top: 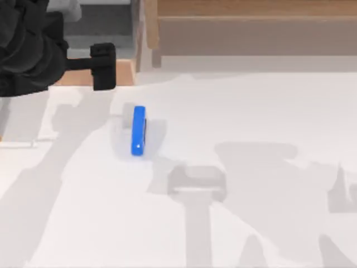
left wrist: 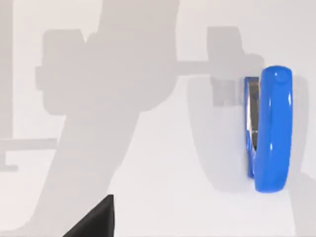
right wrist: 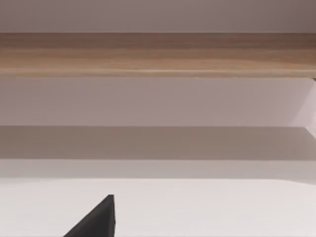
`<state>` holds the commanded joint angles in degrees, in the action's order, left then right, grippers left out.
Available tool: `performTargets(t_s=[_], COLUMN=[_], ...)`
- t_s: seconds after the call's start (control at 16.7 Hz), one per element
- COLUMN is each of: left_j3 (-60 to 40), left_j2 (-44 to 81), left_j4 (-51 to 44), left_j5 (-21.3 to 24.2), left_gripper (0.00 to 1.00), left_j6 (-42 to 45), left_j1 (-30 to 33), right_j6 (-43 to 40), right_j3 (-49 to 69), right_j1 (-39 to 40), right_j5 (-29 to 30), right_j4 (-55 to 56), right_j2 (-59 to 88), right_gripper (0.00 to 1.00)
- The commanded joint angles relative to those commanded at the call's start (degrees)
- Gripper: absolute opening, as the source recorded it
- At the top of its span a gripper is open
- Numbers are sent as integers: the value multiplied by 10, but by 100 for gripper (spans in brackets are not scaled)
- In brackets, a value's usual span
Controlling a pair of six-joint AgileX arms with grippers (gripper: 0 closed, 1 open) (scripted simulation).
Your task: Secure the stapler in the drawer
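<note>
Left gripper (top: 103, 67) hangs by the drawer (top: 125, 71), can't tell its finger state, stapler (top: 139, 130) lying loose on the table (top: 251, 123).

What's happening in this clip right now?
The left gripper sits at the top view's upper left, at the tan front panel of the drawer, holding nothing that can be made out. The blue stapler lies untouched on the white table, in front of the drawer, not yet inside it.
</note>
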<state>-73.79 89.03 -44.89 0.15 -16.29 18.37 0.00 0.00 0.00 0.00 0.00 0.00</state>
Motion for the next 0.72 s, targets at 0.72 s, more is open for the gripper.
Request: performTargets(t_s=[0.72], left_j3=[-359], left_j2=[430], left_j4=[-218], left_j5=[-3], left_gripper=[100], left_j6=[-79], left_j1=[84], right_j6=[0], right_j3=[0], right_j1=[0], right_j5=[0], right_j4=[0], right_j2=[0], right_gripper=[100])
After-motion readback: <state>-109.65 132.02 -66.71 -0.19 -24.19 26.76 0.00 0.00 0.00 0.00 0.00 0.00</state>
